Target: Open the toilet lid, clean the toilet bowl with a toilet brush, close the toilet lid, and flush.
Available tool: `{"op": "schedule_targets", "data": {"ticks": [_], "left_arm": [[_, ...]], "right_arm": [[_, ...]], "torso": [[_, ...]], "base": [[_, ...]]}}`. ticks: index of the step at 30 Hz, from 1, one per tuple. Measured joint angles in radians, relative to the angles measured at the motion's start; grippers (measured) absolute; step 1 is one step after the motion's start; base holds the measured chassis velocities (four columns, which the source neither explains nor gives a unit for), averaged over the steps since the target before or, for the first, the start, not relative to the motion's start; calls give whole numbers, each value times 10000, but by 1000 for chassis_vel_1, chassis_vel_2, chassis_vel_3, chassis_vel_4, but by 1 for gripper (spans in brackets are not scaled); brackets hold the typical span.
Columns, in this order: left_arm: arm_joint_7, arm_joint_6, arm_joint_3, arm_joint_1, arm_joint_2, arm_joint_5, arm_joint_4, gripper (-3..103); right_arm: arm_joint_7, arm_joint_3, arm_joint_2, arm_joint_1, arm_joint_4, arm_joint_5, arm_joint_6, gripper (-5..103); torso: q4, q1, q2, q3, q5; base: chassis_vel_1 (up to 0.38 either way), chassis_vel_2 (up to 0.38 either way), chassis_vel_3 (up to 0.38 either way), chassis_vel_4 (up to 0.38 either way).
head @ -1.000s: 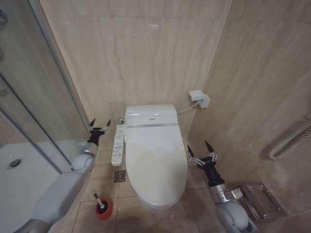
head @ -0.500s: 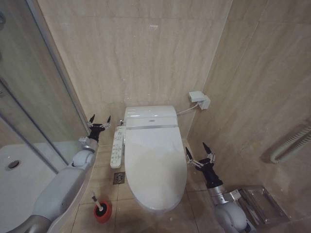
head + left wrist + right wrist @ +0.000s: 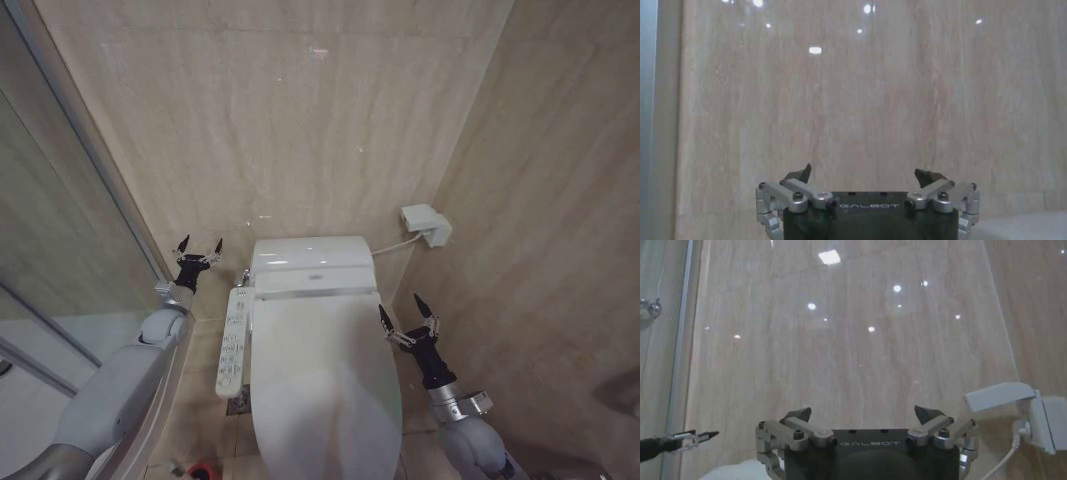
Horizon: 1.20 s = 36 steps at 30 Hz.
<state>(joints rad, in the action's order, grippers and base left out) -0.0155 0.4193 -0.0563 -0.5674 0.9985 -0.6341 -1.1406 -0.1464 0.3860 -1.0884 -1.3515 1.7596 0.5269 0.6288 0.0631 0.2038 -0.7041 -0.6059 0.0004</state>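
Toilet lid (image 3: 325,385) is down. Left gripper (image 3: 199,246) and right gripper (image 3: 407,313) flank it, both released, empty. Best approach: hook lid's front edge, lift slowly.

The toilet lid (image 3: 325,385) looks like smooth, glossy white plastic, as does the control panel (image 3: 231,342) beside it. The wall tiles (image 3: 300,130) are polished beige stone, shiny enough to mirror ceiling lights. The left gripper (image 3: 199,247) and right gripper (image 3: 407,310) show brushed silvery metal links with matt black fingertips.
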Motion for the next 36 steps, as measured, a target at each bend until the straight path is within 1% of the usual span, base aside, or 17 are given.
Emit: {"op": "schedule_targets", "data": {"ticks": [6,7,10,12,14,15,19,21,22,23,25,28,29,30,32,35,36], "left_arm": [[246,112,138,218,215,290,695,100],[401,190,139,267,252,368,890,89],[811,351,128,382,291,717,1347,89],[1463,748,-49,574,392,1611,2055,89],[1728,918,-160,661,461,2092,2348,89],[1986,1051,-253,738,516,2441,2578,61],[2700,1225,-372,854,535,2795,2901,61],[3622,1467,-388,975,497,2862,3188,61],[4302,1740,-390,1107,464,2850,3449,34],[4723,1920,-394,1193,450,2856,3612,34],[5025,2043,-408,1255,441,2896,3725,34],[6169,2359,-591,1389,382,3291,3951,34],[6169,2359,-591,1389,382,3291,3951,34],[6511,2421,-651,1400,359,3421,4022,7],[7001,2535,-774,1423,349,3623,4220,7],[7220,2612,-836,1442,352,3738,4432,7],[7245,2624,-841,1442,367,3758,4510,0]], "right_arm": [[5,0,6,-20,50,0,-2,100],[6,5,6,-32,53,0,-2,100],[6,10,-2,-49,55,0,-3,100],[8,7,-29,-51,47,0,-2,100],[8,0,-45,-47,35,-1,-2,100],[7,-8,-63,-36,17,-4,-2,100],[7,-25,-98,-15,-27,-10,0,100],[7,-38,-130,8,-76,-18,0,100],[7,-44,-162,20,-93,-28,1,100],[6,-47,-186,28,-107,-35,2,100],[5,-50,-204,30,-118,-41,4,100],[4,-52,-255,32,-149,-50,9,100],[4,-52,-255,32,-149,-50,9,100],[4,-49,-257,33,-155,-50,16,100],[5,-30,-248,32,-160,-50,25,100],[11,-11,-219,32,-169,-49,28,100],[13,-7,-209,33,-170,-48,28,100]], "torso": [[13,-12,-4,6,-3],[14,-14,-6,7,-5],[13,-15,-6,7,-4],[10,-12,-6,6,-5],[4,-9,-5,4,-5],[7,-8,-5,4,-5],[7,-7,-5,4,-5],[9,-8,-5,4,-6],[11,-8,-5,4,-5],[10,-9,-5,4,-4],[11,-9,-5,4,-4],[11,-8,-5,4,-4],[11,-8,-5,4,-4],[11,-8,-5,4,-4],[8,-8,-5,4,-5],[7,-8,-5,4,-5],[7,-9,-4,4,-5]], "base": [[23,-45,-29,17],[53,-98,-59,69],[8,-19,-20,9],[0,0,0,0],[0,0,0,0],[0,0,0,0],[0,0,0,0],[0,0,0,0],[0,0,0,0],[0,0,0,0],[0,0,0,0],[0,0,0,0],[0,0,0,0],[0,0,0,0],[0,0,0,0],[0,0,0,0],[0,0,0,0]]}}
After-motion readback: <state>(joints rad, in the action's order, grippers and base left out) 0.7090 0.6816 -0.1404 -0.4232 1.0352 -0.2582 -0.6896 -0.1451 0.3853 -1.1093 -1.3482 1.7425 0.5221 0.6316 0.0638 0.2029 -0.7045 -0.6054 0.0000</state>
